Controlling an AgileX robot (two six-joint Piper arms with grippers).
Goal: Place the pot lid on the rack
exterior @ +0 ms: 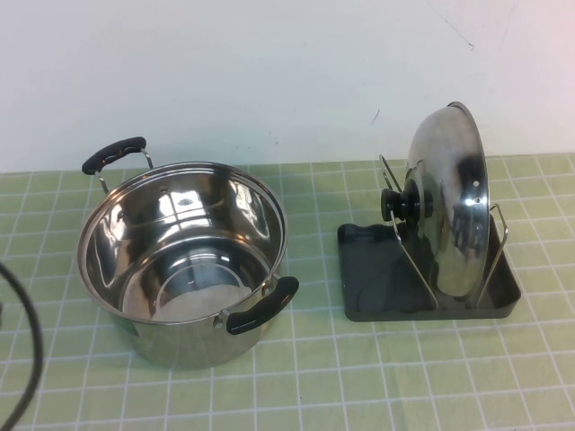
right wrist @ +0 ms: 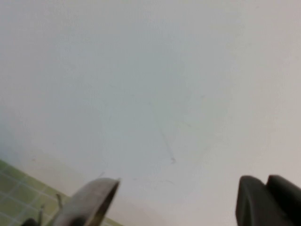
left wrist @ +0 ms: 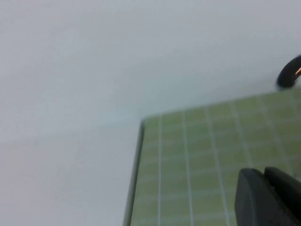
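Note:
The shiny domed pot lid [exterior: 449, 202] stands on edge in the wire loops of the dark grey rack [exterior: 377, 278] at the right of the high view, its black knob [exterior: 400, 204] facing left. The lid's rim also shows in the right wrist view [right wrist: 87, 202]. Neither gripper shows in the high view. My left gripper [left wrist: 264, 173] is shut and empty over the green mat's left part. My right gripper [right wrist: 266, 181] is shut and empty, raised and facing the white wall, apart from the lid.
A deep steel pot [exterior: 180, 260] with two black handles stands open at centre left on the green grid mat [exterior: 359, 377]. One pot handle shows in the left wrist view [left wrist: 289, 75]. A black cable [exterior: 31, 346] curves at the left edge.

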